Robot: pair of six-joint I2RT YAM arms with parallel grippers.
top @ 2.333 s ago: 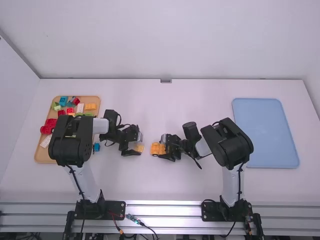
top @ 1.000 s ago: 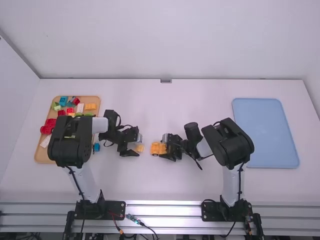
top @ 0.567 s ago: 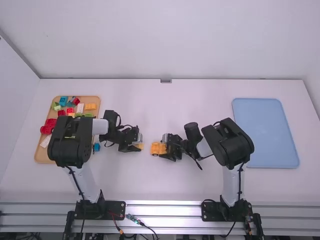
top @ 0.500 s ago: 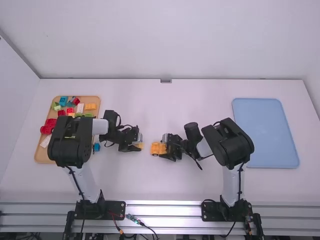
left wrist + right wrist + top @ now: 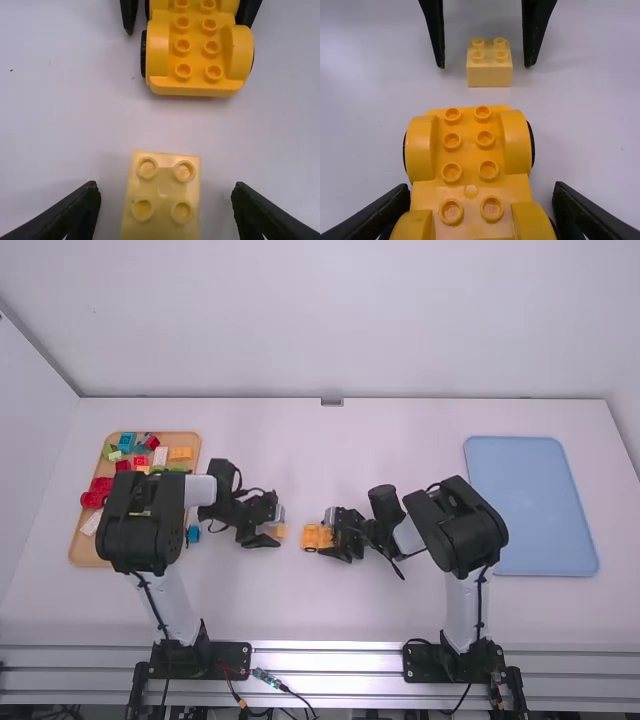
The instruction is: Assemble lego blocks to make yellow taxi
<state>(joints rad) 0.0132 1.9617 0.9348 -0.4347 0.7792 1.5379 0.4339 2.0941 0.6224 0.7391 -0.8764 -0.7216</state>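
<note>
Seemingly pickup: left gripper (image 5: 165, 186), spread, straddles 2x2 yellow brick (image 5: 162, 192); right gripper (image 5: 485, 186), spread, straddles wheeled chassis (image 5: 469, 155); next, pinch brick.

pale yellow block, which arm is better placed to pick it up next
Probably the left: its gripper is open, with a finger on either side of the pale yellow block, while the right gripper is at the wheeled base.

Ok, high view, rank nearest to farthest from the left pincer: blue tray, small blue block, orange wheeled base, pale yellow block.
1. Pale yellow block, between the left pincer's open fingers.
2. Orange wheeled base, just right of that block.
3. Small blue block, off to the left, by the wooden tray.
4. Blue tray, far right.
</note>
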